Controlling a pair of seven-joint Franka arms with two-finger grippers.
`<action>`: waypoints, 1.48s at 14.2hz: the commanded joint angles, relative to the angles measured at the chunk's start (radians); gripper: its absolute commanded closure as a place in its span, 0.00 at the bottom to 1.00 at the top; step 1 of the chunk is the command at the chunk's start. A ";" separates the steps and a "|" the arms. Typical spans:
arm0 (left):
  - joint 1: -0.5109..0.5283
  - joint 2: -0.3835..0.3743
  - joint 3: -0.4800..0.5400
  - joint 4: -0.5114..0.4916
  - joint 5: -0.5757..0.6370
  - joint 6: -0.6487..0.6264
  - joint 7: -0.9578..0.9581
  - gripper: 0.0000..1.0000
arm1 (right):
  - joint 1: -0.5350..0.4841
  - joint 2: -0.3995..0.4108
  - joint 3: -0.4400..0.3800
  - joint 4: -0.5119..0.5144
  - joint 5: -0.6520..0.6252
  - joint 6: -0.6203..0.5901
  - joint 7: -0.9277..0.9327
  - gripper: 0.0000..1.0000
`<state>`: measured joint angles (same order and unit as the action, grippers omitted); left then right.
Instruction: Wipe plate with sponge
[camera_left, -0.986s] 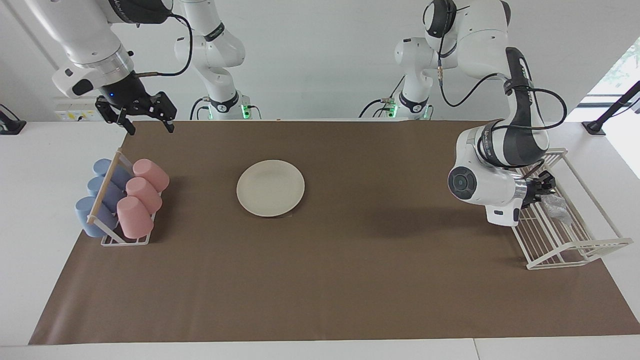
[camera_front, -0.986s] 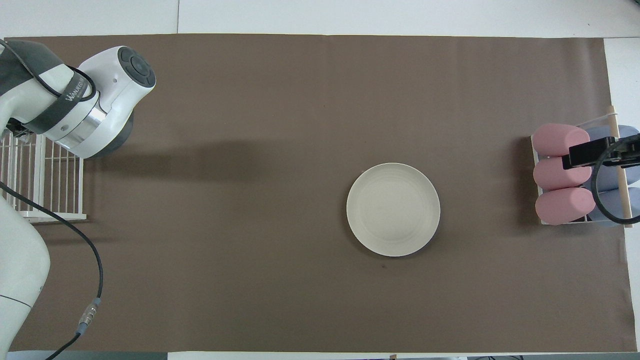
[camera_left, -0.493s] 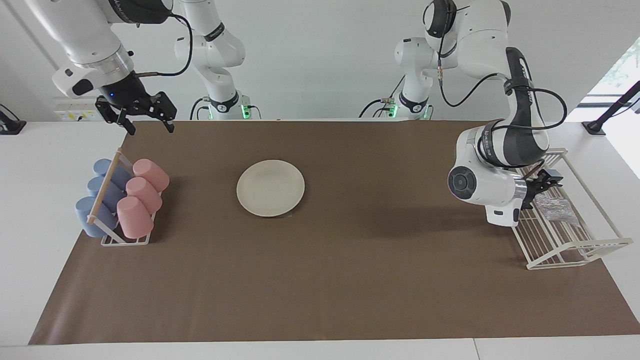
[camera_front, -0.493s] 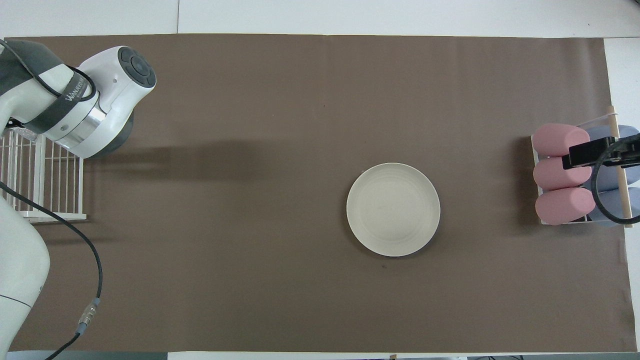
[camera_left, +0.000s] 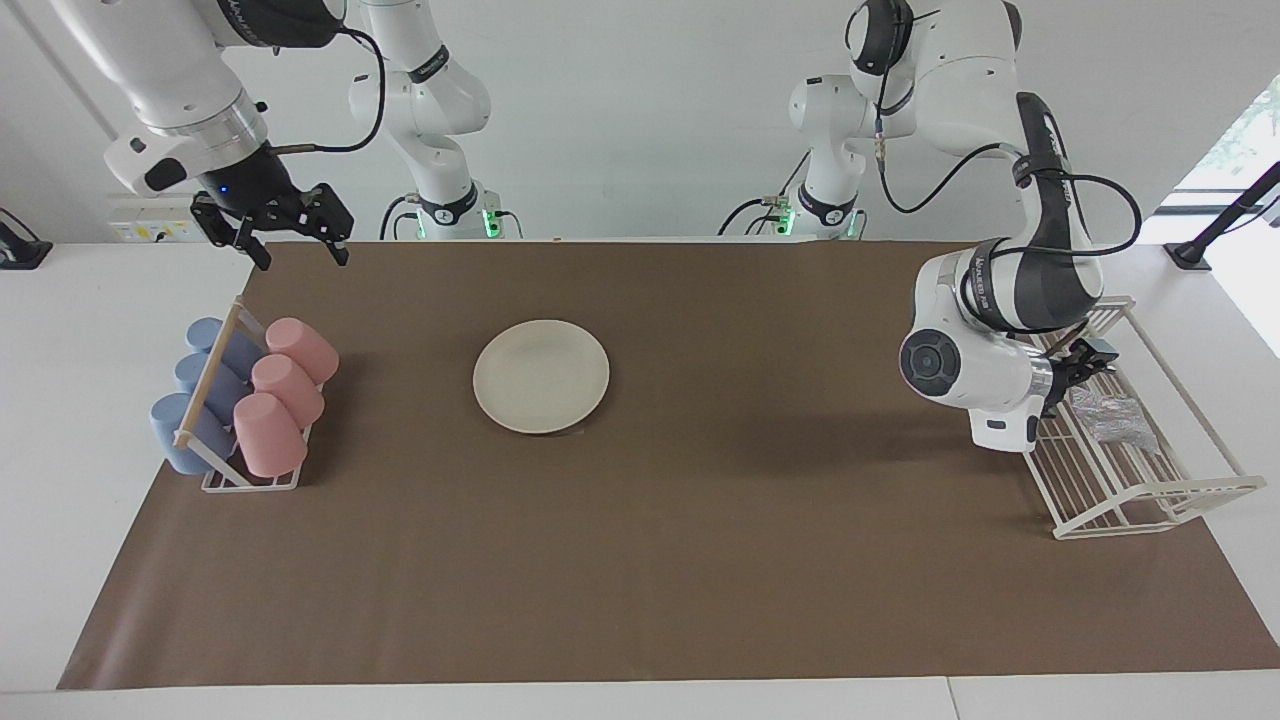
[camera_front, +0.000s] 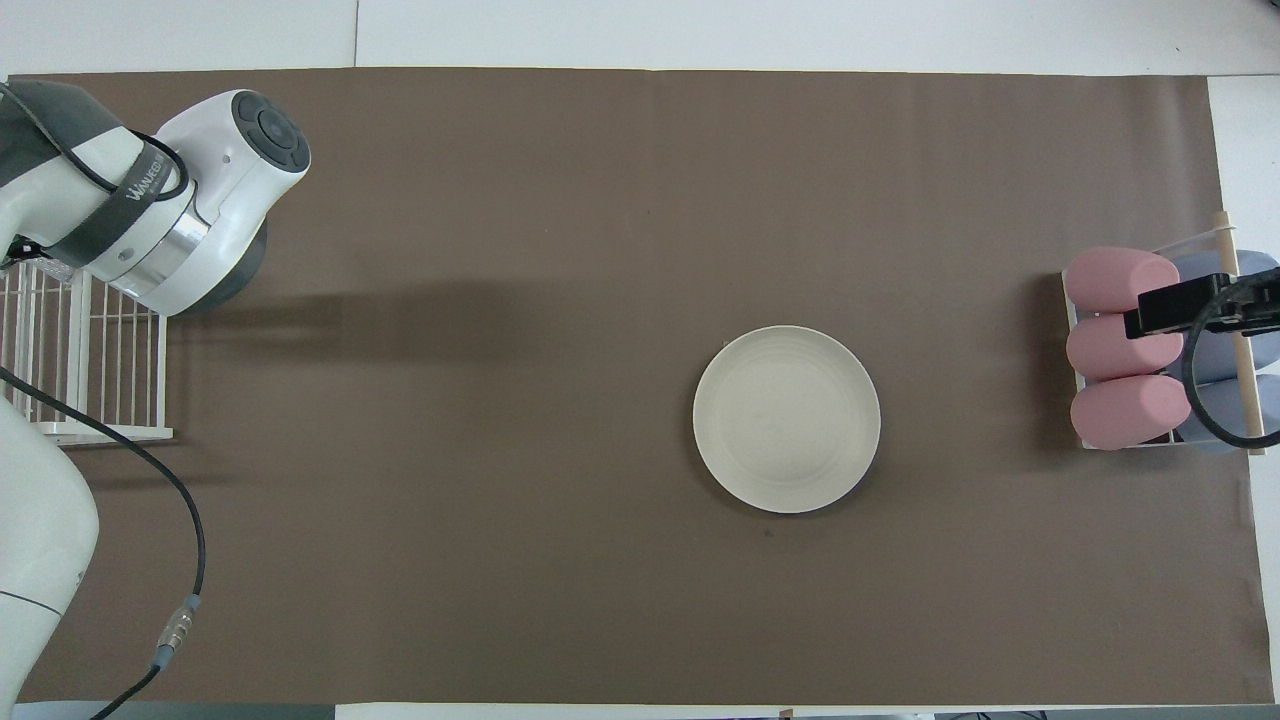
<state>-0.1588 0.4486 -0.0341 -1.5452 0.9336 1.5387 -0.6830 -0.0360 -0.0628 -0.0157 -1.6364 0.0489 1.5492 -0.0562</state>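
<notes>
While the plate (camera_left: 541, 376) sits flat on the brown mat (camera_left: 700, 560), nothing rests on it and bare mat runs wide on every side, so there is plenty of room around its rim. Up at the right arm's end, the right gripper (camera_left: 292, 243) hangs in the air over the mat's right edge, above the cup rack (camera_left: 247, 478), fingers spread wide and holding nothing; that arm is waiting. On that rack lie three pink cups (camera_left: 283, 393) and three blue cups (camera_left: 200, 390), tipped on their sides in two rows, well apart from the plate. Over at the left arm's end, the wire dish rack (camera_left: 1150, 500) stands at the mat's edge, and the sponge (camera_left: 1108, 415), a crinkly silver wad, lies on its wires. The left gripper (camera_left: 1082, 366) is just beside the sponge, over the rack, fingers parted and nothing between them; the arm's bulky white wrist hides much of it, and I cannot tell whether a fingertip touches the sponge. From overhead that wrist covers the rack's corner, and only a bit of the sponge shows there.
</notes>
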 joint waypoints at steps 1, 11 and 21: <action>0.035 -0.111 -0.001 0.008 -0.175 0.040 0.028 0.00 | -0.010 -0.012 0.008 -0.013 -0.015 -0.014 -0.019 0.00; 0.130 -0.399 0.011 0.004 -0.676 -0.047 0.259 0.00 | -0.004 -0.019 0.008 -0.023 -0.021 -0.009 0.010 0.00; 0.167 -0.524 0.017 -0.203 -0.989 0.089 0.582 0.00 | -0.002 -0.017 0.017 -0.023 -0.098 -0.031 0.021 0.00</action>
<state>0.0081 -0.0154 -0.0163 -1.6324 -0.0320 1.5325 -0.1491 -0.0336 -0.0628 -0.0084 -1.6429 -0.0285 1.5273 -0.0510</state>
